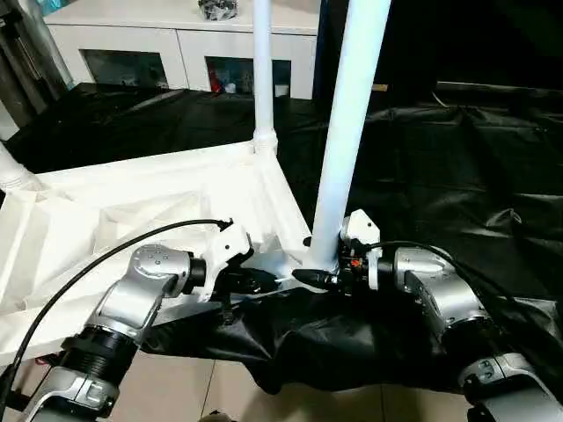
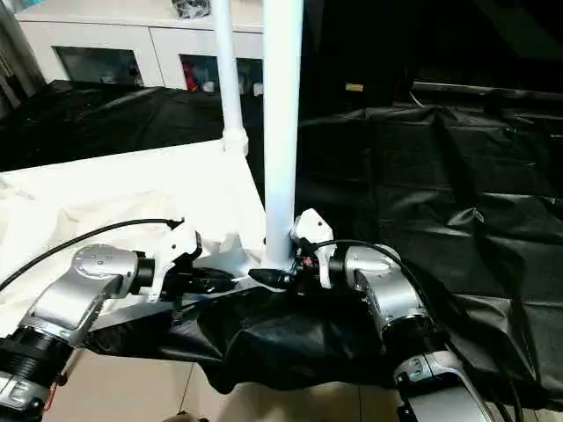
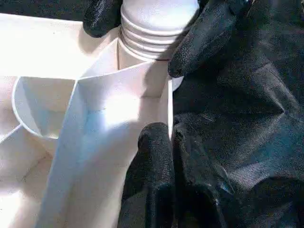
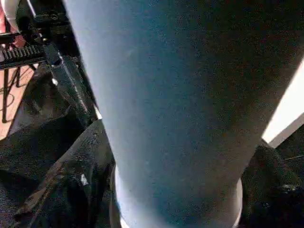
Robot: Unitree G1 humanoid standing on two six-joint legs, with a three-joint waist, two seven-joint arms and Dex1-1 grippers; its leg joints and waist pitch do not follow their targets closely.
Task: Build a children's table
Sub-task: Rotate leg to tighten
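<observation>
The children's table lies upside down on the black-draped work table, its ribbed white underside point(image 1: 106, 220) facing up. One white leg point(image 1: 352, 132) stands upright in the near corner socket, and a second leg point(image 1: 263, 70) stands in the far corner. My right gripper point(image 1: 325, 277) reaches in at the near leg's ribbed base, with one black finger point(image 3: 204, 38) on each side, pressed against it. My left gripper point(image 1: 264, 281) lies along the top's near rim point(image 3: 166, 104) just left of that socket. It is shut, with the thin rim wall between its fingertips point(image 3: 153, 147).
Crumpled black cloth point(image 1: 440, 176) covers the work table to the right and hangs over its near edge. A white cabinet with glass doors point(image 1: 176, 53) stands behind. Another leg base point(image 1: 10, 171) shows at the far left. Tiled floor point(image 1: 220, 387) lies below.
</observation>
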